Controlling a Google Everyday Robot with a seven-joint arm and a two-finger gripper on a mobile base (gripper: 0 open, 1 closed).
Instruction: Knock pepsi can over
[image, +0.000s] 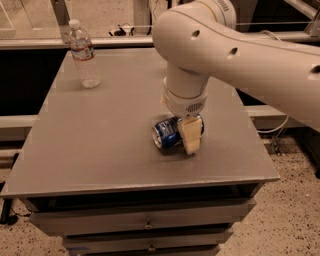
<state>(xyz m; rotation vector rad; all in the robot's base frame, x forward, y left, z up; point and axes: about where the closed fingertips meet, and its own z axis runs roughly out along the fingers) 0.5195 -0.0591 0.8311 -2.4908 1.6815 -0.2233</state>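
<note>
Cream gripper (188, 136) at blue pepsi can (165, 134), grey table (100, 145).

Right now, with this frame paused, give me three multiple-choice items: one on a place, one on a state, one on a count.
1. Where does the bottle stand on the table?
A far left corner; B near right corner; C dead centre.
2. How is the can by the tool lying?
A upright; B on its side; C stacked on the bottle.
3. How many cans are on the table?
A one; B two; C three.

Answers:
1 A, the bottle stands upright at the far left corner.
2 B, the can's round end faces sideways, with the tool low beside it, mid-table.
3 A, only the blue can shows.
</note>
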